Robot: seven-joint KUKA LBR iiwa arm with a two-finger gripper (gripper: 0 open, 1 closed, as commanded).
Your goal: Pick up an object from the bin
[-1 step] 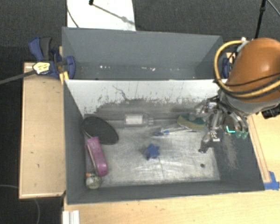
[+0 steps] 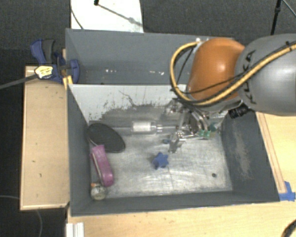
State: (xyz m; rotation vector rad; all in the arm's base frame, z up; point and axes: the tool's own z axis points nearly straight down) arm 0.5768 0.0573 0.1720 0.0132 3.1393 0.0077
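Grey metal bin (image 2: 244, 154), viewed from above. Reaching in from 2 o'clock: grey arm (image 2: 278, 78), with an orange cover (image 2: 214, 68) over the wrist and yellow cables (image 2: 180, 58) looped round it.

Below the cover, the tool (image 2: 175, 144), low over the bin's floor, a little toward 1 o'clock of the floor's middle, tip slanting down toward 7 o'clock. Released or clenched: cannot tell, with the metal parts crowded together.

Nearest to the tool: small blue star-shaped piece (image 2: 160, 160), flat on the floor close to the middle, at 7 o'clock of the tool's tip. Near the tip, beside it rather than under it.

At 9 o'clock of the tool: clear cylinder (image 2: 145, 127) with a white band, lying on its side along the 9-to-3 line, its 3 o'clock end close by the tool. Touching or apart there: cannot tell.

Over at the floor's 9 o'clock side, by the wall: black oval thing (image 2: 107, 138), lying flat. Just at 6 o'clock of it, meeting its edge: pink-purple oblong thing (image 2: 102, 166), running along the wall toward the 7 o'clock corner. At that lower end, a small rounded greyish bit (image 2: 97, 191).

Toward 4 o'clock, well apart from everything else — tiny dark speck (image 2: 213, 175) on the bare floor.
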